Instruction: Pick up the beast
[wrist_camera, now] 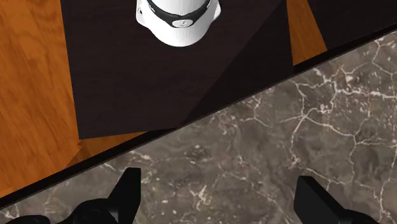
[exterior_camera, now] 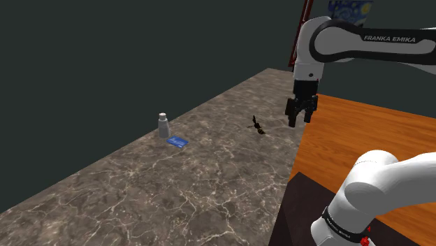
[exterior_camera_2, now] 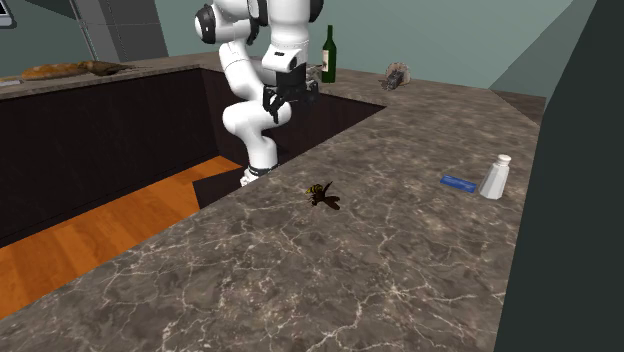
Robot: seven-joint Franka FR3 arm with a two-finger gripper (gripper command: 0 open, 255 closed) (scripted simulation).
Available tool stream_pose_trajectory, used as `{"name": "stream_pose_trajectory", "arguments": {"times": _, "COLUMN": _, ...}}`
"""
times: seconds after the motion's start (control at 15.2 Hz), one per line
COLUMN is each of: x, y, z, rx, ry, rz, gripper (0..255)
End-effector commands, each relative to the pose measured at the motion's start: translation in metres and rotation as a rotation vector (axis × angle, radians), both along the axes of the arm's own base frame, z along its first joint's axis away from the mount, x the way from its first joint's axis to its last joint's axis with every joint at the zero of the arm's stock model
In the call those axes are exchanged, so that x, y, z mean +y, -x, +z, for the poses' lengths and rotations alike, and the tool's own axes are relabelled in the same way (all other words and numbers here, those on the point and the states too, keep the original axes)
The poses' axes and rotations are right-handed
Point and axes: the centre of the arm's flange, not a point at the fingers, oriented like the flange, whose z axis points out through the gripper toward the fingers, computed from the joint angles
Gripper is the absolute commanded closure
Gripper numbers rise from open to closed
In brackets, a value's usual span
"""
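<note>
Above the counter's edge, close by the stand [wrist_camera: 159, 89], you find the gripper [exterior_camera: 299, 120] hanging w/ its fingers pointed down.

1. Gripper state. Ref. wrist view: the two black fingers [wrist_camera: 127, 191] stand wide apart. Btwn them lies bare marbled countertop [wrist_camera: 254, 146]. Nothing is clasped.

2. Target pos. The beast [exterior_camera: 258, 126] is a small dark figure w/ thin limbs, lying on the countertop. It sits lower than the gripper and off to one side, toward the shoulder view's left. In the second exterior view the beast [exterior_camera_2: 322, 196] lies down and to that view's right of the gripper [exterior_camera_2: 283, 108]. It is near the fingers but apart from them, w/ no contact. Its finer shape is too small for you to tell.

3. Other items, same side as the beast but farther from the gripper:
- blue card [exterior_camera: 178, 142], flat on the countertop;
- white bottle [exterior_camera: 163, 126], upright, just beside the card.

4. Behind the gripper. The arm's white base [wrist_camera: 178, 19] sits on the dark stand, w/ orange wood floor [wrist_camera: 32, 89] at either side of it. Ref. second exterior view: a green wine bottle [exterior_camera_2: 328, 55] stands upright on the counter beyond the arm, well apart from the gripper.
</note>
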Motion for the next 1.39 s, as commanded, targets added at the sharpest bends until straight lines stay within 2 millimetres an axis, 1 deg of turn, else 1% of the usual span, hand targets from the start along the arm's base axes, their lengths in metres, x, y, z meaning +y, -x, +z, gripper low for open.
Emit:
{"name": "stream_pose_trajectory", "arguments": {"times": 0.0, "x": 0.0, "y": 0.0, "z": 0.0, "rx": 0.0, "ry": 0.0, "rz": 0.0, "gripper": 0}}
{"name": "stream_pose_trajectory", "arguments": {"times": 0.59, "x": -0.023, "y": -0.075, "z": -0.053, "rx": -0.169, "ry": 0.023, "rz": -0.012, "gripper": 0}}
{"name": "stream_pose_trajectory", "arguments": {"times": 1.12, "x": -0.045, "y": -0.147, "z": -0.088, "rx": -0.316, "ry": 0.044, "rz": -0.022, "gripper": 0}}
{"name": "stream_pose_trajectory", "arguments": {"times": 1.32, "x": -0.045, "y": -0.147, "z": -0.104, "rx": -0.316, "ry": 0.044, "rz": -0.022, "gripper": 0}}
